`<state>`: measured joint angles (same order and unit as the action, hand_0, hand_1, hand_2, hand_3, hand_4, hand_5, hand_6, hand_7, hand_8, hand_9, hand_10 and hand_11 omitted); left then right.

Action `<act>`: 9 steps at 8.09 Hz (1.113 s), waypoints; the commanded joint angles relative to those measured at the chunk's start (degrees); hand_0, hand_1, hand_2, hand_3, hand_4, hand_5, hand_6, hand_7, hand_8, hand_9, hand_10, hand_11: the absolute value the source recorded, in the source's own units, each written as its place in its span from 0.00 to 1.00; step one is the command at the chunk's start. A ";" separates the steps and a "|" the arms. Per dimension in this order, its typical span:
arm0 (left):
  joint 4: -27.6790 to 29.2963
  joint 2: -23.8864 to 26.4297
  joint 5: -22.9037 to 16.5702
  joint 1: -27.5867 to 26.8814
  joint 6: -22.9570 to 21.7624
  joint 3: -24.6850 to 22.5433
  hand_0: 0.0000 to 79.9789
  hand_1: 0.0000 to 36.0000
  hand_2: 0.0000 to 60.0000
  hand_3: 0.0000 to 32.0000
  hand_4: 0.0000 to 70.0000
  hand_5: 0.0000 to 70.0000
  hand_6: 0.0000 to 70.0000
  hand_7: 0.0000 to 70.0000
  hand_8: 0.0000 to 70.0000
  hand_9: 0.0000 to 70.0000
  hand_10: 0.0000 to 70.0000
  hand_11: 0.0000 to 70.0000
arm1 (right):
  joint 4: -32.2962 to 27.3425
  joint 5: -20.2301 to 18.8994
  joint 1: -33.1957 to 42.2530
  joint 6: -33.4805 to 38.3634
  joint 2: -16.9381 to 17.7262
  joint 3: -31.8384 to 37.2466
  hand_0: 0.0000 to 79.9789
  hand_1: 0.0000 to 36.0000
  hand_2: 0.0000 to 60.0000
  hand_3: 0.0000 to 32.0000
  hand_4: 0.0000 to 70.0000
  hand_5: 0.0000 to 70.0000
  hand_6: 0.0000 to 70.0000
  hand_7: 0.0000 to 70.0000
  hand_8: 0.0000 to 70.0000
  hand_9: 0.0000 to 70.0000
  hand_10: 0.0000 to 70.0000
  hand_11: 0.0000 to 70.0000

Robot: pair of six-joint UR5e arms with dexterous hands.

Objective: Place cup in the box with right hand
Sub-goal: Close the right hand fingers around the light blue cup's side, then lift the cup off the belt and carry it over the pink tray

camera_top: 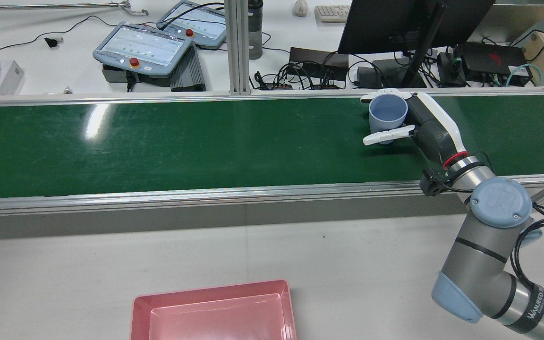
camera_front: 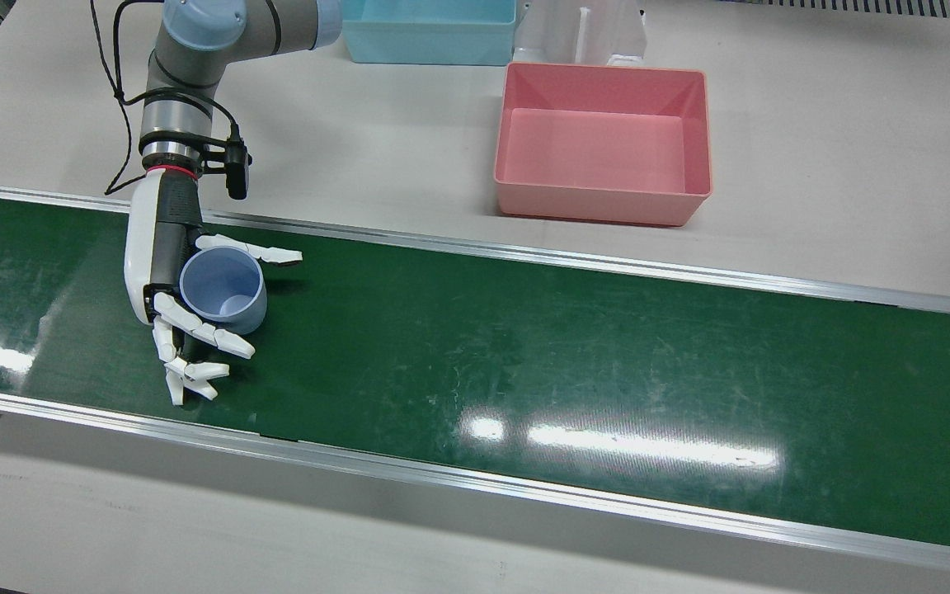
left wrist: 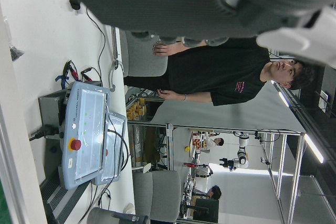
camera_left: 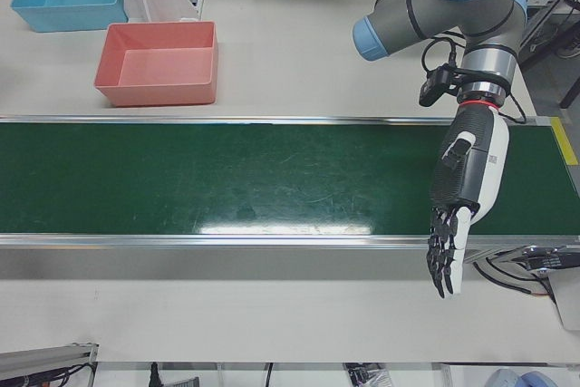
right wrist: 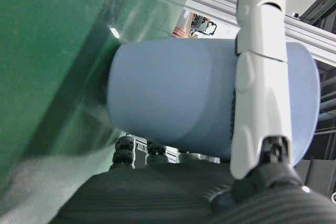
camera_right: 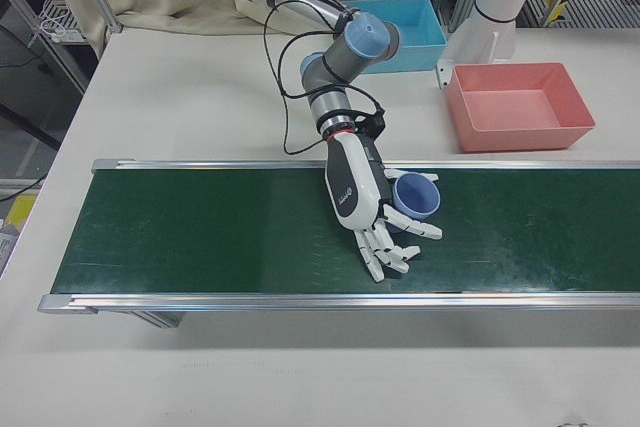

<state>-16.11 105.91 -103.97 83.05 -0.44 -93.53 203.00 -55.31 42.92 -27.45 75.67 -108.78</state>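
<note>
A light-blue cup stands upright on the green belt. It also shows in the rear view, the right-front view and, close up, the right hand view. My right hand has its palm against the cup. The thumb lies on one side and the outstretched fingers on the other. One finger lies across the cup's wall. The pink box sits empty on the white table beyond the belt. My left hand hangs open and empty over the belt's other end.
A blue bin stands behind the pink box next to a white pedestal. Metal rails edge the belt. Teach pendants, cables and a monitor lie beyond the belt in the rear view.
</note>
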 commanded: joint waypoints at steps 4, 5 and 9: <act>-0.07 0.00 0.00 0.00 0.00 -0.08 0.00 0.00 0.00 0.00 0.00 0.00 0.00 0.00 0.00 0.00 0.00 0.00 | 0.11 2.40 0.15 0.03 0.09 -7.92 1.00 1.00 1.00 0.00 0.77 0.30 0.43 1.00 0.69 1.00 0.41 0.64; -0.07 0.00 0.00 0.00 0.00 -0.08 0.00 0.00 0.00 0.00 0.00 0.00 0.00 0.00 0.00 0.00 0.00 0.00 | 0.11 2.40 0.67 0.03 0.09 -9.77 1.00 1.00 1.00 0.00 0.88 0.30 0.45 1.00 0.70 1.00 0.43 0.67; -0.07 0.00 0.00 0.00 0.00 -0.08 0.00 0.00 0.00 0.00 0.00 0.00 0.00 0.00 0.00 0.00 0.00 0.00 | 0.20 -5.88 -0.20 -2.85 -2.18 -13.39 1.00 1.00 1.00 0.00 0.94 0.29 0.44 1.00 0.67 1.00 0.39 0.62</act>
<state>-16.17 105.91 -103.97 83.03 -0.44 -93.60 203.22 -53.80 43.43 -28.07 75.36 -121.08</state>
